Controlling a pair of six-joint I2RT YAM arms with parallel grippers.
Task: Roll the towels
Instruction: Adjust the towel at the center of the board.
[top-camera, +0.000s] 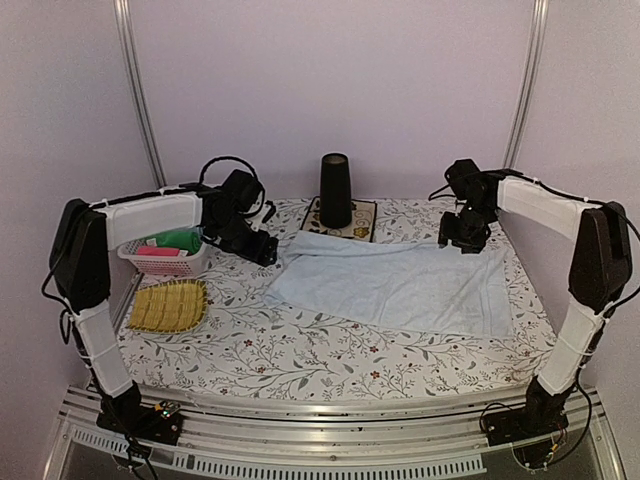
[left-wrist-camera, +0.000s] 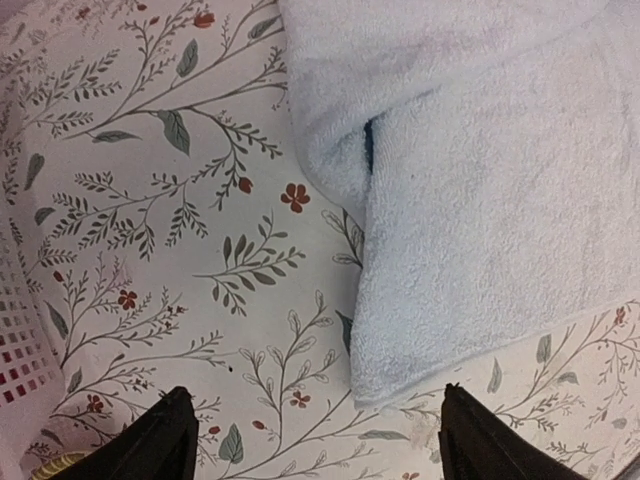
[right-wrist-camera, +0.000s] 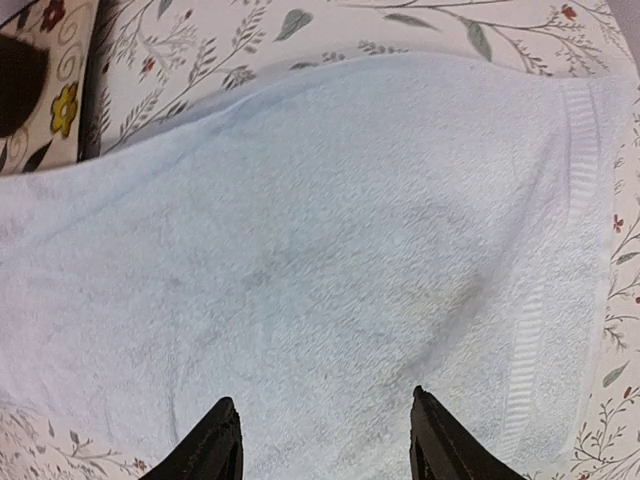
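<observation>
The light blue towel (top-camera: 400, 285) is nubbly matt terry cloth, the yellow tray (top-camera: 170, 305) woven straw, the basket (top-camera: 178, 266) latticed plastic.

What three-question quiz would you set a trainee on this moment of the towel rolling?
1. True or false: the light blue towel is already rolled up.
2. What stands on the flowered mat at the back of the table? A: a tall black cup. B: a white basket. C: a straw tray.
3. Fill in the gap: the left gripper and the right gripper both stand ____, holding nothing.

Key: 1 false, it lies spread out with one corner folded over; 2 A; 3 open.
</observation>
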